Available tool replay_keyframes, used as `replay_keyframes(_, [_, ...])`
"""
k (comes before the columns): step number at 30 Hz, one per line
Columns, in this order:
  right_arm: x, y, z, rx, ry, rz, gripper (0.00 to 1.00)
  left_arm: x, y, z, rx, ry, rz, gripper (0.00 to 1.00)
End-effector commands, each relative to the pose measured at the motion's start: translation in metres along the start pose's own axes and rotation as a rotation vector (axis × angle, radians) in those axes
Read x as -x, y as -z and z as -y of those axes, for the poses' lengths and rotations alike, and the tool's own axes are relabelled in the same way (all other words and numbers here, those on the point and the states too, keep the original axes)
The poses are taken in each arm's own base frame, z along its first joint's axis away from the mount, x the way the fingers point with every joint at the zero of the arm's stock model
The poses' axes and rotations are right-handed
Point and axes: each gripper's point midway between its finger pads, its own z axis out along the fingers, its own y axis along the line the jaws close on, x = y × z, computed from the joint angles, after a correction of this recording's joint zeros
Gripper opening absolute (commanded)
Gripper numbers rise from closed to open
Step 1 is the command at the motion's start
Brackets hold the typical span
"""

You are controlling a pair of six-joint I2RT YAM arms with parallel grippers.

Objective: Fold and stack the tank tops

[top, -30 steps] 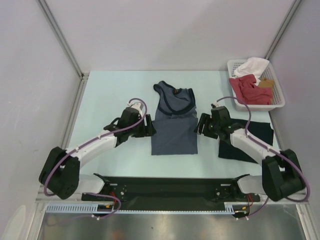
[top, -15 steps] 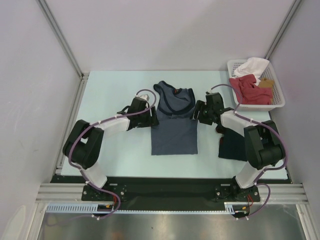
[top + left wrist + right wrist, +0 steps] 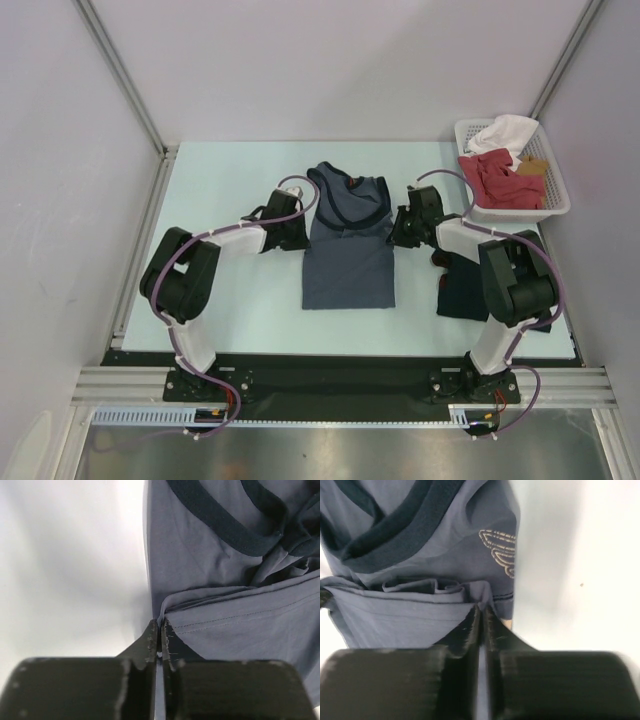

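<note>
Nearest you, on the right of the bench [image 3: 230,180], the dark navy tank top [image 3: 458,295] lies neatly folded beside the right arm, so leave it for later. The slate-blue tank top [image 3: 348,270] lies flat in the middle of the bench, neck end away from you, with a doubled layer running across its middle. The left pincer [image 3: 159,630] is closed on the left corner of that layer and the right pincer [image 3: 481,615] on the right corner, just below the outlined emblem [image 3: 499,550]. Both sets of jaws are pressed together on cloth.

The step in hand looks like carrying this fold over. Lift both corners evenly and only enough to clear the fabric beneath. Keep the two arms level and the same distance apart so the edge stays taut and square. Lay it down before letting go, and check that each grip has caught every layer. At the far right, the basket [image 3: 520,213] with the red garment [image 3: 495,178] and the white garment [image 3: 508,132] is not part of your task
</note>
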Motion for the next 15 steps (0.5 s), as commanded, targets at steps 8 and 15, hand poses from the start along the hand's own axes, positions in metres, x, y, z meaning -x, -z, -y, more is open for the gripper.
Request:
replay_keyframes(8, [0.033, 0.043, -0.023, 0.051, 0.052, 0.138, 0.0, 0.039, 0.042, 0.016, -0.056, -0.066, 0.14, 0.01])
replay_keyframes(15, [0.049, 0.064, -0.032, 0.059, 0.073, 0.188, 0.0, 0.055, 0.06, 0.027, -0.082, -0.08, 0.182, 0.0])
